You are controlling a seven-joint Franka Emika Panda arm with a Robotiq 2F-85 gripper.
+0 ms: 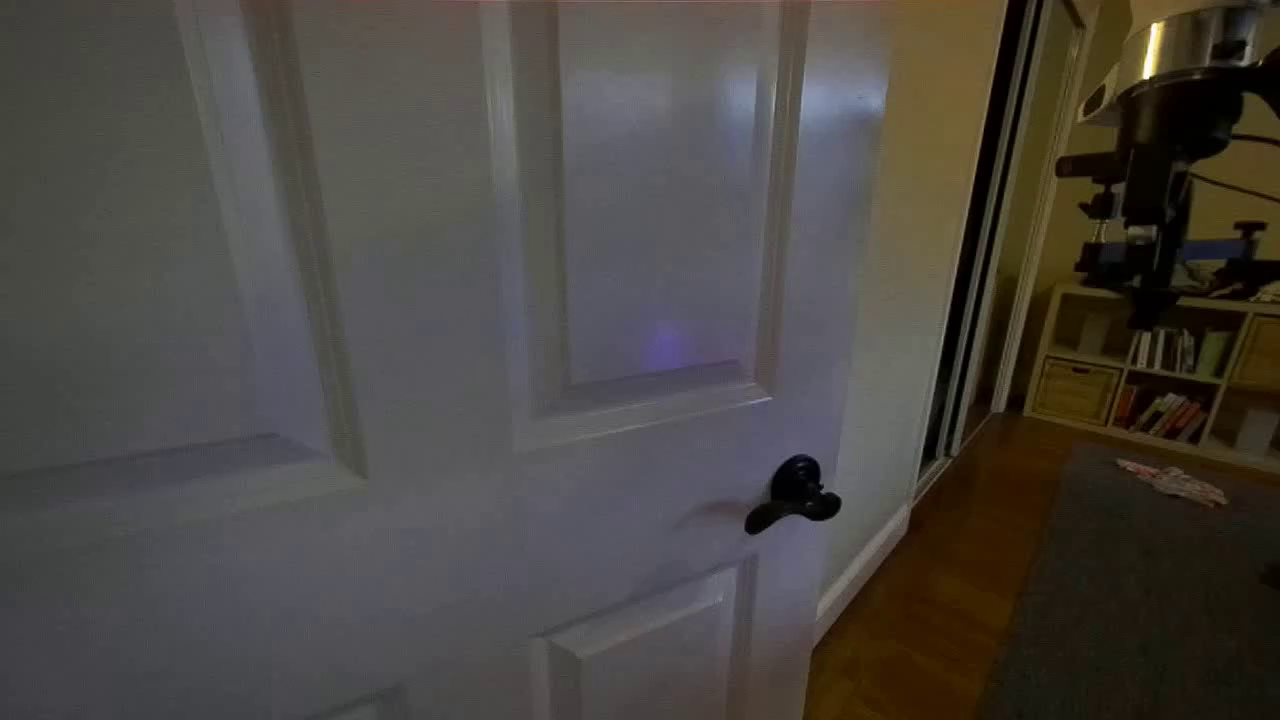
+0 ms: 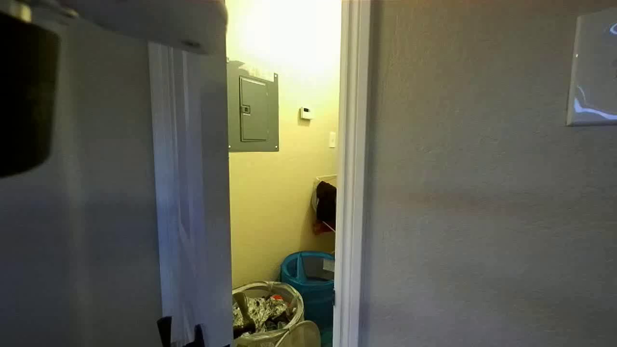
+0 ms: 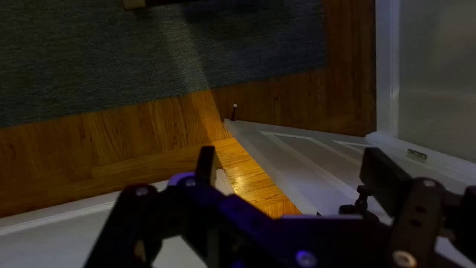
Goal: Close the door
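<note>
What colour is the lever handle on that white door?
Black; the lever handle shows best in an exterior view.

Black fingers [image 3: 386, 182], pale screw heads [image 3: 404, 258]; white-and-silver arm [image 1: 1190, 45], thin dark cables [image 1: 1258, 138].

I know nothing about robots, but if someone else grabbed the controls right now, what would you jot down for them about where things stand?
Gripper: open, holding nothing. Whether any part of it touches the door, I can't tell.
Door: ajar; an exterior view shows a gap between its edge and the door frame. Its black lever handle is not gripped.
Done: the door is not yet closed.
Left: swing it to the frame. Pushing on the door's face probably suffices; then check that the gap is gone.
</note>
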